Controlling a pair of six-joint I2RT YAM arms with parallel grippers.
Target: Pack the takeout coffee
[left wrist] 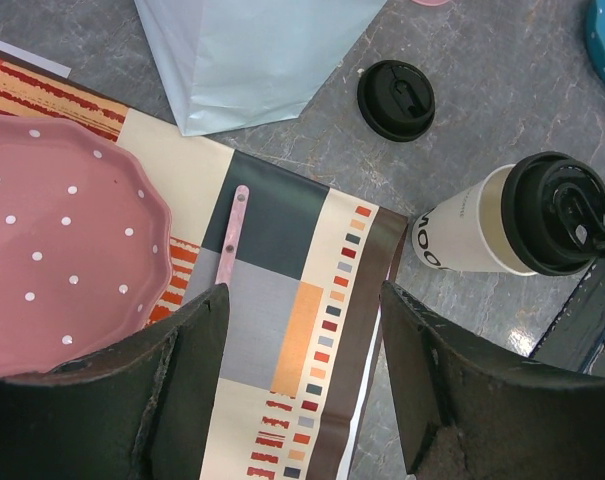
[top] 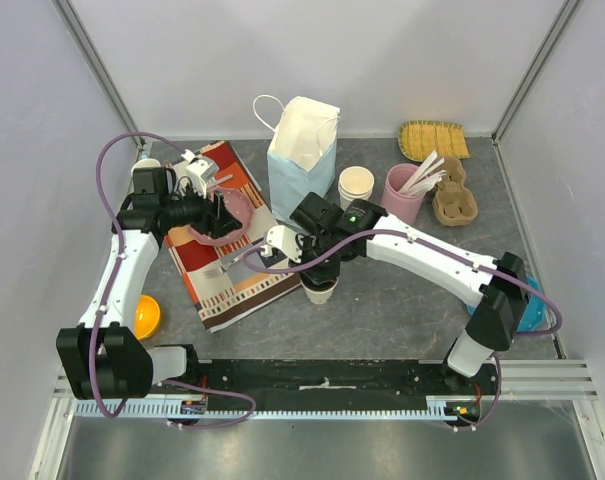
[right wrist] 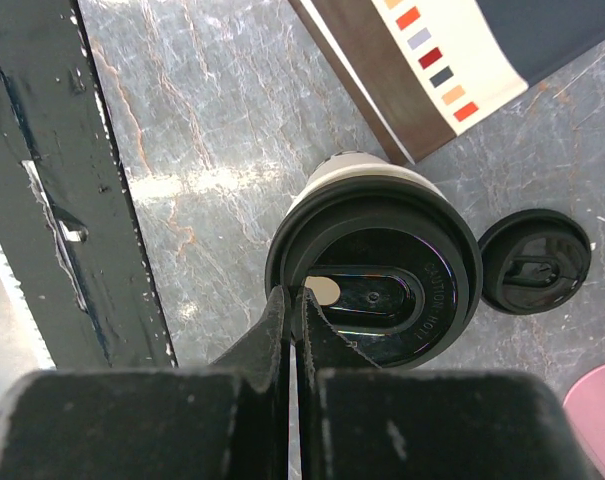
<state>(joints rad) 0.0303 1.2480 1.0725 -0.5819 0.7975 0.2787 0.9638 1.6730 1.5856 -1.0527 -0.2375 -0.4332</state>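
The takeout coffee (top: 320, 292), a small white cup with a black lid (right wrist: 382, 270), stands on the grey table just off the placemat's corner. My right gripper (right wrist: 294, 300) is shut, its tips pinching the near rim of that lid beside the sip hole. In the left wrist view the cup (left wrist: 472, 235) is at the right, with a right fingertip (left wrist: 597, 235) on its lid. My left gripper (left wrist: 302, 295) hangs open over the patterned placemat (left wrist: 282, 330), beside the pink plate (left wrist: 62, 230), holding nothing. The light-blue paper bag (top: 302, 150) stands open behind the cup.
A loose black lid (left wrist: 395, 98) lies on the table between bag and cup. A pink stick (left wrist: 232, 235) lies on the placemat. Stacked white cups (top: 356, 185), a pink cup of sticks (top: 407, 190), a cardboard carrier (top: 454, 195) and a bamboo mat (top: 434, 140) sit back right.
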